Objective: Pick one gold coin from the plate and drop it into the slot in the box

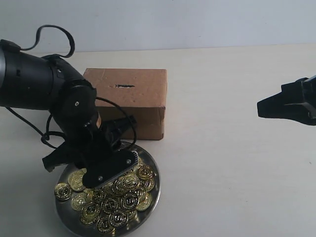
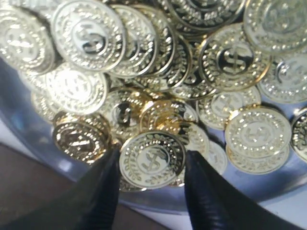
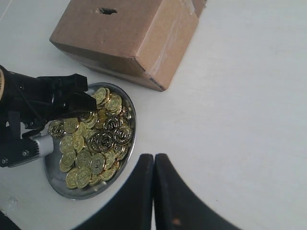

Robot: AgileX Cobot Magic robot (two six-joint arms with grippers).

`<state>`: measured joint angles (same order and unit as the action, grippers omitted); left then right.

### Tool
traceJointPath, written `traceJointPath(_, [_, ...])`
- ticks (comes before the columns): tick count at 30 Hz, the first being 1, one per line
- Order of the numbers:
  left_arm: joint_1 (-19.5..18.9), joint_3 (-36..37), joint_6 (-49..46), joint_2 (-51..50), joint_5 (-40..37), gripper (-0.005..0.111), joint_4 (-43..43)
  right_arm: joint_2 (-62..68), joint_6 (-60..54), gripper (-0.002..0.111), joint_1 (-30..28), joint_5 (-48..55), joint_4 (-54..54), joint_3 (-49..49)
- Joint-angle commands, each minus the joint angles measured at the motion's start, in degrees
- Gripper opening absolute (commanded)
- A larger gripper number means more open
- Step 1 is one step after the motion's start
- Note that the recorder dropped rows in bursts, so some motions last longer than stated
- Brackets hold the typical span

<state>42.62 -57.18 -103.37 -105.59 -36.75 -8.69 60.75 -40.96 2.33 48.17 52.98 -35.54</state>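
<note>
The silver plate [image 1: 64,213] holds a heap of gold coins [image 1: 123,195] in front of the brown cardboard box [image 1: 143,98], whose top has the dark slot [image 1: 124,86]. My left gripper [image 1: 106,173] is down over the plate's near-box side. In the left wrist view its two black fingers [image 2: 105,191] press both edges of one gold coin [image 2: 152,159] close to the plate rim [image 2: 268,184]. My right gripper [image 1: 260,107] hangs shut and empty far to the right, seen in its wrist view as black fingertips at the bottom edge.
The left arm and its cable [image 1: 47,133] stretch across the left side, partly covering the box's front corner. The box [image 3: 120,38] and slot [image 3: 106,10] lie just beyond the plate. Bare white table [image 1: 232,168] spreads between the plate and the right gripper.
</note>
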Motion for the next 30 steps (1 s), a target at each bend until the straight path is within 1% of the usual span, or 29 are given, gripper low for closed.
traceJointPath(1, [0.31,-0.1,6.41,3.24,-0.36,0.029,0.04,-0.03,-0.42,0.0,-0.34,0.07,0.62,-0.3])
traceJointPath(5, [0.31,-0.1,14.73,6.66,-1.7,0.029,0.04,0.07,-1.01,0.0,-0.34,0.18,3.05,0.1])
traceJointPath(7, [0.31,-0.1,18.09,8.64,-1.96,0.029,0.15,0.07,-2.87,0.0,-0.34,0.06,6.5,0.99])
traceJointPath(10, [0.31,-0.1,23.89,11.78,-1.96,0.029,0.57,0.18,-7.9,0.0,-0.34,0.06,15.74,3.91])
traceJointPath(14, [0.31,-0.1,31.85,15.74,-2.39,0.029,2.95,0.57,-18.55,0.0,0.54,0.25,30.28,9.1])
traceJointPath(17, [0.31,-0.1,32.74,17.84,-4.31,0.029,6.88,2.36,-21.66,0.0,5.35,-1.29,35.52,10.04])
traceJointPath(20, [0.31,-0.1,33.78,19.38,-6.0,0.029,9.75,5.61,-23.59,0.0,12.64,-5.54,41.84,9.93])
traceJointPath(22, [0.31,-0.1,34.95,20.22,-7.32,0.029,10.78,8.27,-27.99,0.0,16.93,-8.38,46.97,9.93])
traceJointPath(23, [0.31,-0.1,35.64,20.7,-8.11,0.029,11.05,9.99,-29.9,0.0,19.15,-9.19,46.97,9.8])
traceJointPath(27, [0.31,-0.1,36.56,21.9,-9.92,0.029,12.88,17.57,-29.35,0.001,25.74,-9.27,46.97,4.96])
traceJointPath(28, [0.31,-0.1,36.56,22.17,-10.32,0.029,13.49,19.04,-29.35,0.002,27.07,-8.96,46.97,3.76])
traceJointPath(30, [0.31,-0.1,36.56,22.76,-10.98,0.029,14.94,22.19,-29.03,0.01,28.9,-8.04,46.97,0.65])
